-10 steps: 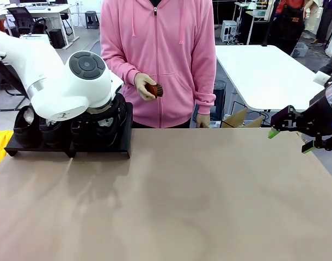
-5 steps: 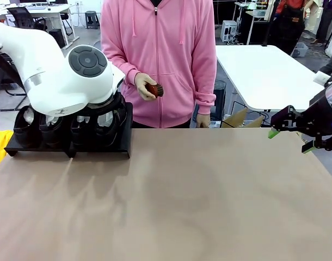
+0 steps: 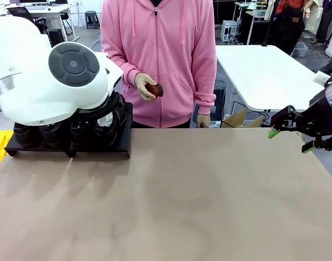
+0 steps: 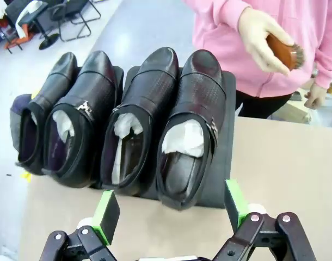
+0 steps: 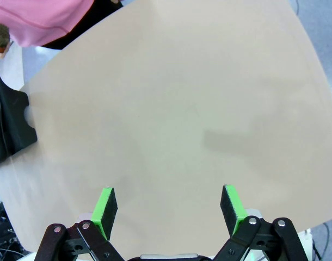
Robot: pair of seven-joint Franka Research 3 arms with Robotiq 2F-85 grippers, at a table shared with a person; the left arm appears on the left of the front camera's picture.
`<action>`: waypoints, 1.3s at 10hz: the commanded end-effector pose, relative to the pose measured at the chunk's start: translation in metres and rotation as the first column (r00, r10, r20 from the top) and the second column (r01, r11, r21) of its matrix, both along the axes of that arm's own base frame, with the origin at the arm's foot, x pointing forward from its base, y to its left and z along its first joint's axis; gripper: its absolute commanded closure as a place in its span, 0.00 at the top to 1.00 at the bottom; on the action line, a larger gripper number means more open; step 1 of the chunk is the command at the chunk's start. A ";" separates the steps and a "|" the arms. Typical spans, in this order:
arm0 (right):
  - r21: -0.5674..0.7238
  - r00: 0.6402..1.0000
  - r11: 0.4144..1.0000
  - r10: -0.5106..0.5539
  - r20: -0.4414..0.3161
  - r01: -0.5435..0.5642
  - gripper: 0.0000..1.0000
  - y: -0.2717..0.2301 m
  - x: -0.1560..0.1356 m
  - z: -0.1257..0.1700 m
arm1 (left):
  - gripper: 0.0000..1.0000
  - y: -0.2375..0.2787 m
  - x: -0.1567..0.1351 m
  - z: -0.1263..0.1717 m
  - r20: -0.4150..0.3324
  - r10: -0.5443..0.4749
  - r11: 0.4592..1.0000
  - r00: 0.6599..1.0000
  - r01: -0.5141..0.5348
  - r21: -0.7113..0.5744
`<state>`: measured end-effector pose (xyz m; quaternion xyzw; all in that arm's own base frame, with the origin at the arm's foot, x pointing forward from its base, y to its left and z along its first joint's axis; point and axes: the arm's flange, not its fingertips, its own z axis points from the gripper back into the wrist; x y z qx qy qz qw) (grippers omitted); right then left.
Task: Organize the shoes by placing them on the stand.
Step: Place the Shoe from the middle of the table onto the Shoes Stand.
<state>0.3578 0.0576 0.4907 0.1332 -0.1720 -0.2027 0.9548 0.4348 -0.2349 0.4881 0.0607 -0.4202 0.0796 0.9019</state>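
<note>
Since a second ago the white left arm has lifted; its left gripper (image 4: 170, 211) hangs spread and empty above four glossy black leather shoes (image 4: 128, 122) on the flat matte-black stand (image 4: 220, 163). The right gripper (image 5: 167, 209), unchanged, is open over the tan table (image 5: 198, 98).

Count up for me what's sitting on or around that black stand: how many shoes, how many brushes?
Black shoes on the stand: 4
Reddish-brown brush, held in the person's hand: 1
Total: 5
</note>
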 end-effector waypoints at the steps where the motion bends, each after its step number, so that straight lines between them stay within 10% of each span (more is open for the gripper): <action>1: -0.008 1.000 1.000 0.015 0.007 -0.015 1.00 -0.001 0.000 0.001 | 1.00 0.003 -0.034 0.004 -0.004 -0.035 0.998 0.999 0.035 -0.048; 13: -0.008 1.000 1.000 0.015 0.007 -0.015 1.00 -0.001 0.000 0.001 | 1.00 -0.002 -0.017 0.003 0.005 -0.010 1.000 1.000 0.010 -0.014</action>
